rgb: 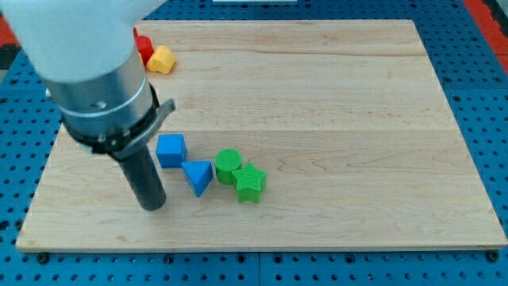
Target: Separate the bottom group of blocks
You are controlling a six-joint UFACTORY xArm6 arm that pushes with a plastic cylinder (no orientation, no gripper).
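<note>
A group of blocks lies near the view's bottom on the wooden board: a blue cube, a blue triangle, a green cylinder and a green star. The cube and triangle are close together, and the cylinder touches the star. My tip rests on the board to the left of the blue triangle and just below-left of the blue cube, a short gap from both. A red block and a yellow block sit together at the view's top left, the red one partly hidden by the arm.
The arm's large grey and white body covers the board's upper left part. A blue perforated table surrounds the board. The board's bottom edge lies a little below my tip.
</note>
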